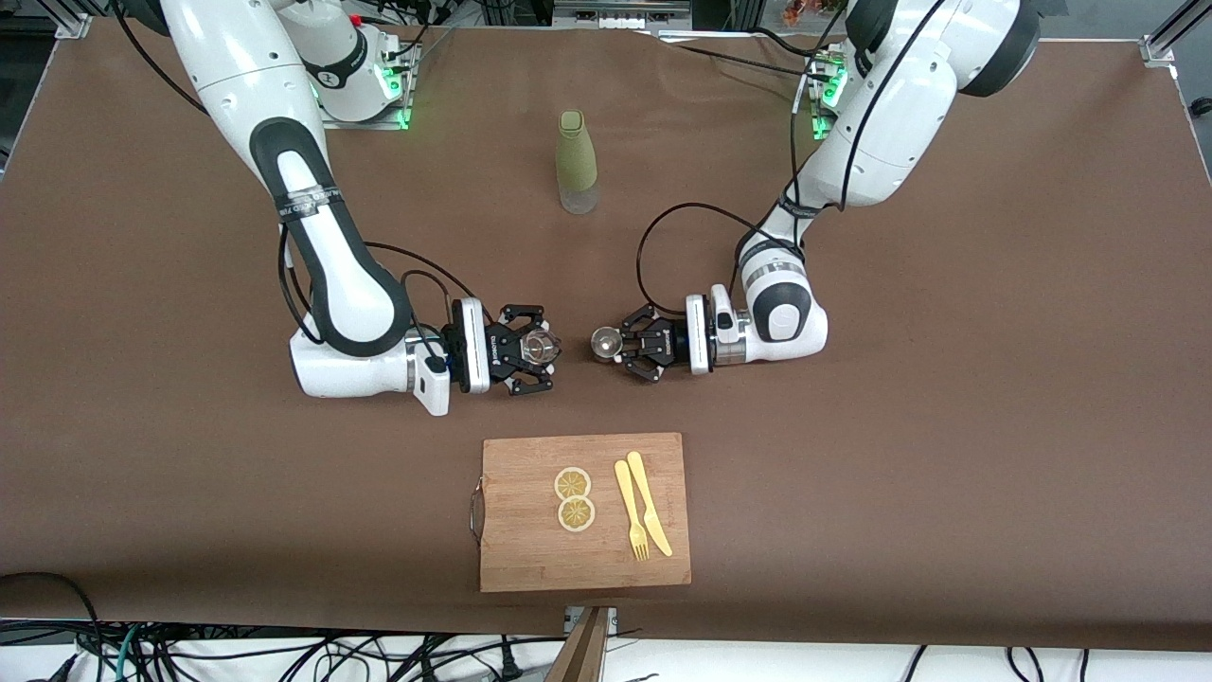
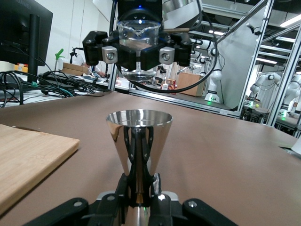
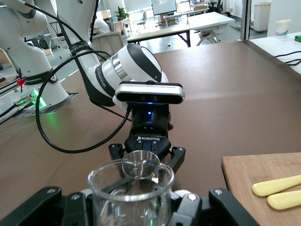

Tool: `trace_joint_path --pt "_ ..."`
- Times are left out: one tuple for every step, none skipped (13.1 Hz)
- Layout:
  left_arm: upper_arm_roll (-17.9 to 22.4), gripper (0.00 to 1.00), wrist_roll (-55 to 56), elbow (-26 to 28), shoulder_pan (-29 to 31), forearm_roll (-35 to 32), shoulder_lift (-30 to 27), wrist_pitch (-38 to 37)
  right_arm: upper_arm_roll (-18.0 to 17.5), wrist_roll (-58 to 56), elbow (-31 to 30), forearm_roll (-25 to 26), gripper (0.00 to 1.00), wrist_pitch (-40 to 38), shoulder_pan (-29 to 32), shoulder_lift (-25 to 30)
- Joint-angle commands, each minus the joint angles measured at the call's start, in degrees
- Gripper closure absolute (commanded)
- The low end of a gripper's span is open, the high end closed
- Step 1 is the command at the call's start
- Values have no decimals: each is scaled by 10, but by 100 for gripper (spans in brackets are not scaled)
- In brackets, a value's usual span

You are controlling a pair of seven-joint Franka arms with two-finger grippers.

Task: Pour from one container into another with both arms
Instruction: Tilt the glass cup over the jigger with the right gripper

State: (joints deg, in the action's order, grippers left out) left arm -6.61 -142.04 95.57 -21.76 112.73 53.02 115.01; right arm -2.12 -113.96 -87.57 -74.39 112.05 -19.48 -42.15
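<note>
A brown matte cloth covers the table [image 1: 994, 379], and two glossy white arms with black bands bend low over its middle, facing each other. The right gripper [image 1: 530, 349] clamps a clear glass beaker [image 1: 539, 347] with a pour lip; the left gripper [image 1: 630, 347] pinches a polished steel cone-shaped jigger [image 1: 604, 343], mirror-bright in the left wrist view [image 2: 139, 141]. The two vessels sit just apart. Nearer the front camera lies a wooden cutting board [image 1: 584, 564] with a metal handle, carrying two lemon slices [image 1: 574, 498] and a yellow plastic fork [image 1: 631, 510] and knife [image 1: 650, 503]. Toward the bases stands a bottle [image 1: 576, 161] in a dull green sleeve. "ROBOTIQ" reads on the left gripper's body in the right wrist view [image 3: 149, 151]; that view cuts off the cutlery.
</note>
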Motion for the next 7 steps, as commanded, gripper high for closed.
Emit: trace_joint_path --pt "1 100 -3 -36 -16 30 15 26 5 11 7 8 100 17 -13 1" --pt "1 100 -3 -37 -21 38 15 32 5 11 7 9 100 18 -16 1" --pt "1 100 -3 -37 -27 45 15 36 6 9 6 13 100 18 -21 1" --pt "1 100 -3 -40 -28 46 15 37 6 8 6 25 100 19 -23 1" --pt "1 100 -3 -47 -29 47 19 37 6 10 6 35 100 21 -26 2" --pt "1 100 -3 -53 -32 50 23 38 7 11 6 39 100 30 -28 3" --pt "1 100 -4 -54 -36 57 24 46 7 11 6 45 100 37 -31 3"
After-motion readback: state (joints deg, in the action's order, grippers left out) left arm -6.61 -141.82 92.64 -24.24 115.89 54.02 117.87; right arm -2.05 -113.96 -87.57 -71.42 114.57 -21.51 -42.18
